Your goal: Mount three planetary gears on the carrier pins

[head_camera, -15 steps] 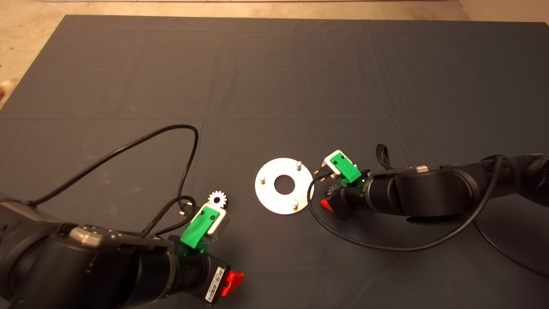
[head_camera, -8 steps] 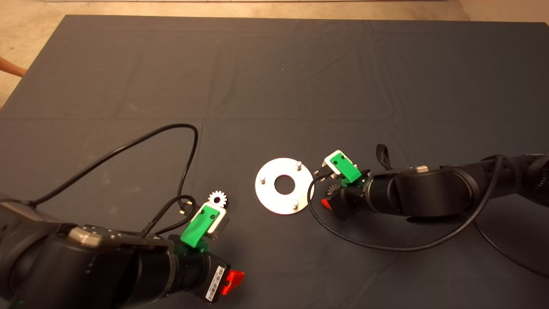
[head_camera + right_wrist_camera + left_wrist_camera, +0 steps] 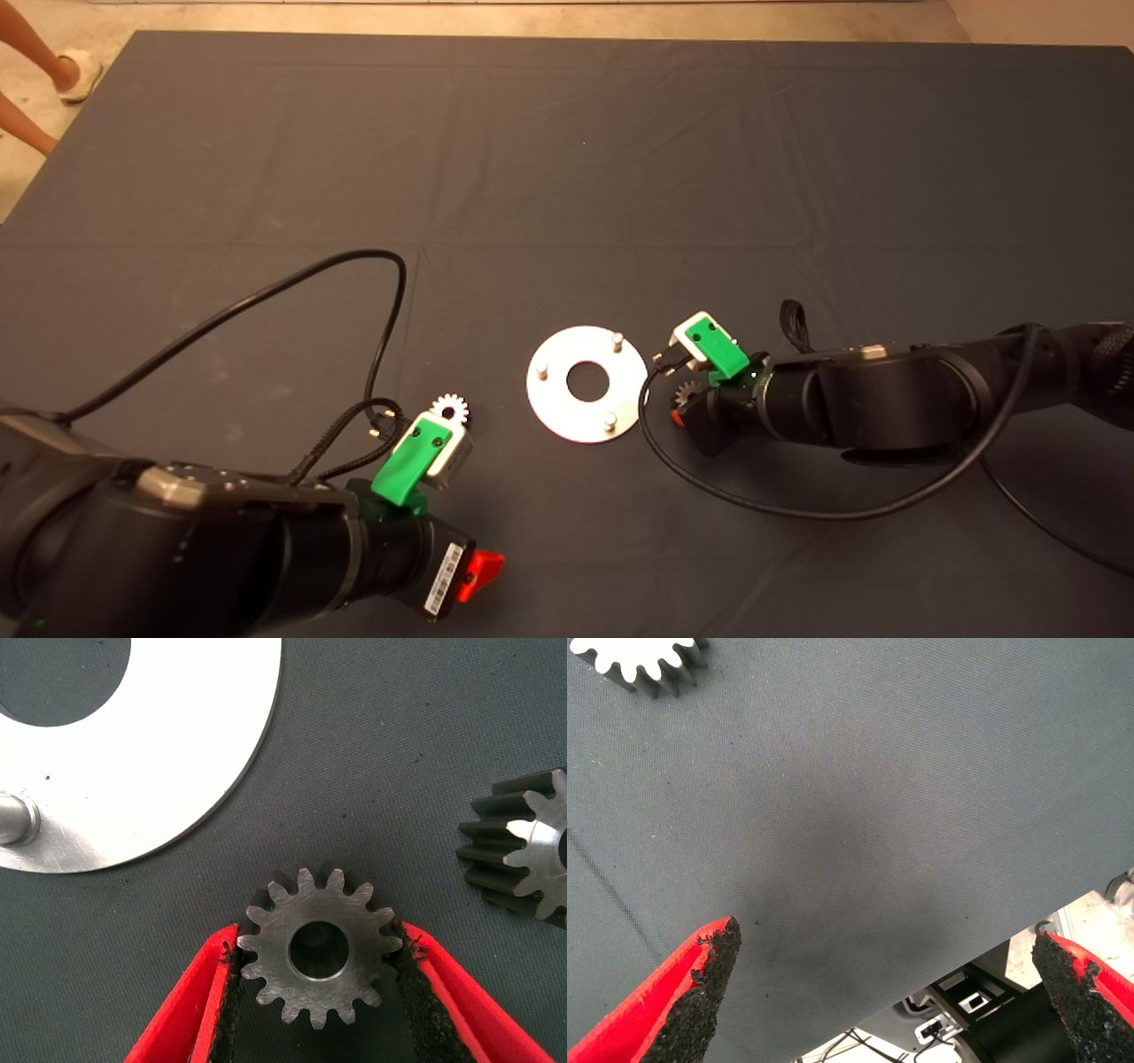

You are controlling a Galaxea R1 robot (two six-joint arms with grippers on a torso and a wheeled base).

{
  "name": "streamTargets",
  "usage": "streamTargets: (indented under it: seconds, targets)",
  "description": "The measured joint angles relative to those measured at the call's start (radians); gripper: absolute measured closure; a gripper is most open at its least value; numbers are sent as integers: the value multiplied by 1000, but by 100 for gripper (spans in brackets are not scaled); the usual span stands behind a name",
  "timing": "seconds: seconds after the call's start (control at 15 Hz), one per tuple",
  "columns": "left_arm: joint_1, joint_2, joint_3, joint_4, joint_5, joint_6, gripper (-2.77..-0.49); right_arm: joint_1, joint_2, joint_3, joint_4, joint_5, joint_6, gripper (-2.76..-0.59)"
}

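Person's leg and shoe (image 3: 75, 71) newly at mat corner, right end effector (image 3: 321, 992) shifted slightly, clamping one dark steel gear (image 3: 317, 948), left end effector (image 3: 886, 983) spread open, three gears, three bare silver pins (image 3: 617, 338).

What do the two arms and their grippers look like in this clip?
Both arms are black and thick, with loose black cables looping onto the mat. Each wrist carries a green bracket on a pale camera block. The left gripper and right gripper have red fingers with rough black pads. A white barcode label marks the left wrist.

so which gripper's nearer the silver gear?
Left. The left gripper hangs open just short of the silver gear, not touching it. The right gripper is across the disc, closed on a dark gear.
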Motion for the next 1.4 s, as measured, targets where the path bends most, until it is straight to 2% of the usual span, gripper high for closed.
streamTargets:
  seconds: [1.07, 1.27, 1.4]
  targets:
    - [0, -10, 0, 0, 0, 0, -237, -1, -2, -1, -5, 4, 1, -99]
    - [0, -10, 0, 1, 0, 0, -237, -2, -2, 6, -12, 0, 25, -97]
    - [-6, -10, 0, 2, 0, 0, -237, -2, -3, 40, -29, 0, 46, -96]
